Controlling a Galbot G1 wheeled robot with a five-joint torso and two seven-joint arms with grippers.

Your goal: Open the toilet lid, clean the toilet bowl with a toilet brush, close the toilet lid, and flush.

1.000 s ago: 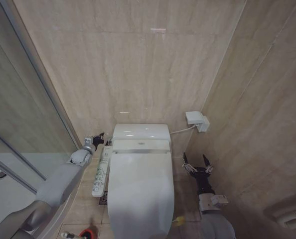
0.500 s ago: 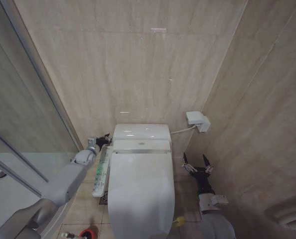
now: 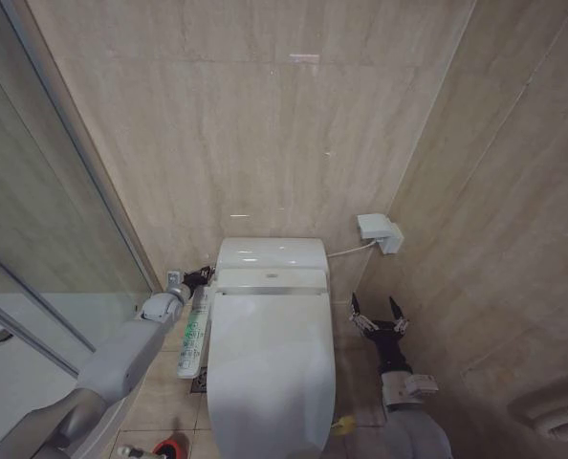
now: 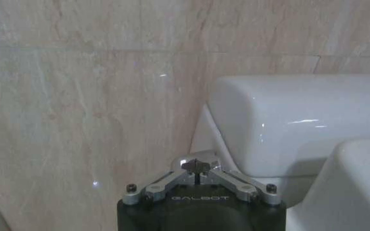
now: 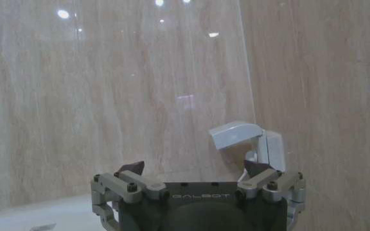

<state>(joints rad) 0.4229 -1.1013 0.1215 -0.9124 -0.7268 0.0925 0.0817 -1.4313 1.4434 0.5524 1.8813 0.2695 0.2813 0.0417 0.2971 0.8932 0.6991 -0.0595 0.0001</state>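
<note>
our left gripper (image 3: 201, 275) sits at the back left corner of the toilet, between the white ceramic tank (image 3: 270, 253) and the beige tiled wall (image 3: 246, 124), just above the far end of the long white side control panel (image 3: 194, 330). in the left wrist view its fingers (image 4: 196, 166) are drawn together into a closed point with nothing between them, close to the side of the tank (image 4: 288, 120).

our right gripper (image 3: 379, 313) is held level on the right of the toilet, at about the height of the toilet's top and below the small white wall box (image 3: 378, 230). its two dark fingertips (image 5: 131, 168) stand wide apart and hold nothing; the wall box (image 5: 246, 137) shows beyond them in the right wrist view.

we see the large glossy white oval plastic toilet lid (image 3: 271, 373) lying flat and shut over the toilet bowl, so the bowl itself is hidden. a small yellow loop (image 3: 341, 425) lies on the floor tiles at the lid's front right edge. at the lower left, by the glass shower screen (image 3: 35, 239), the small red round holder (image 3: 168, 448) of the toilet brush stands on the floor, well apart from both of our grippers.
</note>
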